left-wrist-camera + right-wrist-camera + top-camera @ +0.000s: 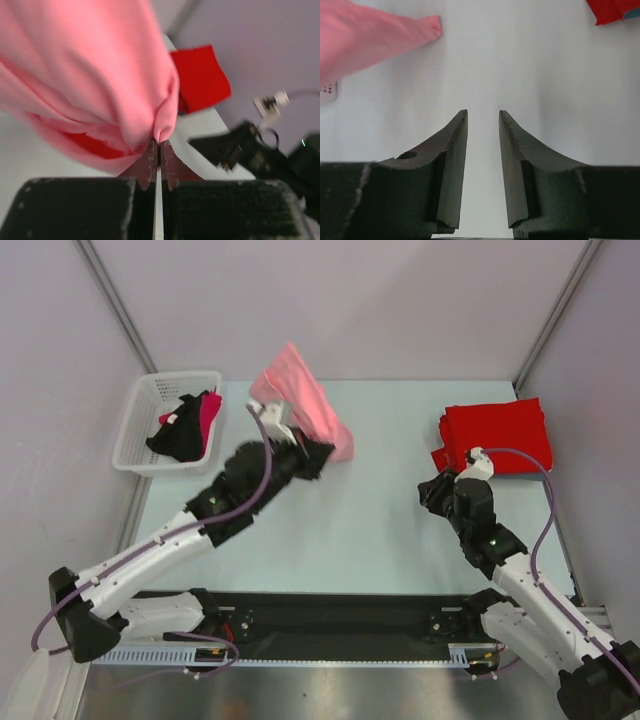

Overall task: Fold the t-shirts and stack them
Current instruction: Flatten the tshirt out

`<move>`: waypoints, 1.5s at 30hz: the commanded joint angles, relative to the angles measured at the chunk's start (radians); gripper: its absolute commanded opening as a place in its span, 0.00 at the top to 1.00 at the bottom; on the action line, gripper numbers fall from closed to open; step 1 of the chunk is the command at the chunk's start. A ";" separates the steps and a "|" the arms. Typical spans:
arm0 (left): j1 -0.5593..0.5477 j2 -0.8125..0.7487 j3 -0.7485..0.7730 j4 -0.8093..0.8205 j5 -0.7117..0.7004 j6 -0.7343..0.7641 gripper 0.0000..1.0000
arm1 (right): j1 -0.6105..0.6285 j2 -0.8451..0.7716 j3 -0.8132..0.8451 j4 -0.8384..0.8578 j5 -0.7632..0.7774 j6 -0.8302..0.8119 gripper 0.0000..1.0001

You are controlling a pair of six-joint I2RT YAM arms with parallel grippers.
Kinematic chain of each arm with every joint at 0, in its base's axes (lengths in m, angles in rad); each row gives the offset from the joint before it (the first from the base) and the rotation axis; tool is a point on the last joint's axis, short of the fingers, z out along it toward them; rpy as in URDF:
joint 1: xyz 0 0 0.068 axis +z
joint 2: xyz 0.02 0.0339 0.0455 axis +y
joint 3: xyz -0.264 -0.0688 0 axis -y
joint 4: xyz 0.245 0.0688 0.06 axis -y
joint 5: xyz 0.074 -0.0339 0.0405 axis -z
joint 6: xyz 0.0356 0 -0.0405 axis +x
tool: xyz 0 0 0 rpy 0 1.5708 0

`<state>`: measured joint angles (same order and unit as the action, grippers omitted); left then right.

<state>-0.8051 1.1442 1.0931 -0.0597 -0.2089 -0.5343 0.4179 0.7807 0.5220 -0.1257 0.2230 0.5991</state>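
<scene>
The left pincer (158, 145) is clamped on a gathered pinch of the pink t-shirt (300, 400), its two tips pressed together with cloth between them. The shirt hangs raised over the far left part of the desk (380, 525), bunched into a slanted mass whose lower end hangs in the air by the pincer. Sleeves, collar and hem are lost in the folds. From the left wrist the cloth fills the upper left of the view and runs off the top and left edges, soft with blur. A darker red patch shows under the folds, and I cannot tell whether it is shadow or something else.

The red t-shirts (497, 435) lie as a folded pile at the far right of the desk. How many are in the pile cannot be counted. The right wrist view cuts off all but one corner of it.

The right pincer (483, 114) stands apart with nothing between its fingers, over bare desk just near the pile.

The white basket (140, 405) sits at the far left, holding a crumpled bundle of cloth (185, 425), black and crimson, too bunched to identify.
</scene>
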 commanded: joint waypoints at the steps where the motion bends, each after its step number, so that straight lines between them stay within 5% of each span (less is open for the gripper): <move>1: -0.204 0.064 -0.205 0.150 -0.147 -0.078 1.00 | -0.019 -0.038 -0.002 -0.054 0.075 0.047 0.63; 3: -0.335 0.100 -0.286 0.228 -0.129 -0.070 0.83 | -0.024 -0.047 -0.002 -0.074 0.087 0.056 0.62; 4: -0.365 0.135 -0.289 0.231 -0.120 -0.066 0.65 | -0.025 -0.047 -0.002 -0.081 0.096 0.063 0.56; 5: -0.385 0.200 -0.270 0.186 -0.119 -0.072 0.34 | -0.027 -0.047 -0.002 -0.083 0.099 0.064 0.52; 8: -0.405 0.278 -0.193 -0.006 -0.202 -0.130 0.22 | -0.028 -0.029 0.001 -0.078 0.063 0.061 0.34; 13: -0.393 0.180 -0.170 -0.063 -0.236 -0.076 0.12 | -0.018 0.052 0.030 -0.080 -0.017 0.031 0.30; 16: -0.339 0.089 -0.176 -0.074 -0.158 -0.059 0.12 | 0.004 0.118 0.045 -0.054 -0.088 -0.019 0.35; 22: -0.065 -0.035 -0.272 -0.055 0.044 -0.085 0.13 | 0.188 0.291 0.125 0.000 -0.123 -0.107 0.43; 30: 0.231 0.052 -0.328 -0.013 0.201 -0.138 0.32 | 0.370 0.578 0.315 0.037 -0.180 -0.202 0.43; 35: 0.273 0.170 -0.296 0.015 0.278 -0.132 0.35 | 0.449 0.689 0.398 0.066 -0.159 -0.245 0.17; 42: 0.290 0.324 -0.240 0.004 0.281 -0.119 0.38 | 0.446 0.828 0.475 0.055 -0.201 -0.251 0.24; 45: 0.293 0.361 -0.228 0.004 0.269 -0.113 0.43 | 0.435 0.851 0.475 0.064 -0.238 -0.239 0.39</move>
<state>-0.5228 1.4910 0.8116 -0.0845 0.0505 -0.6544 0.8623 1.6199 0.9623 -0.0872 0.0303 0.3637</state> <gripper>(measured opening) 0.578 0.632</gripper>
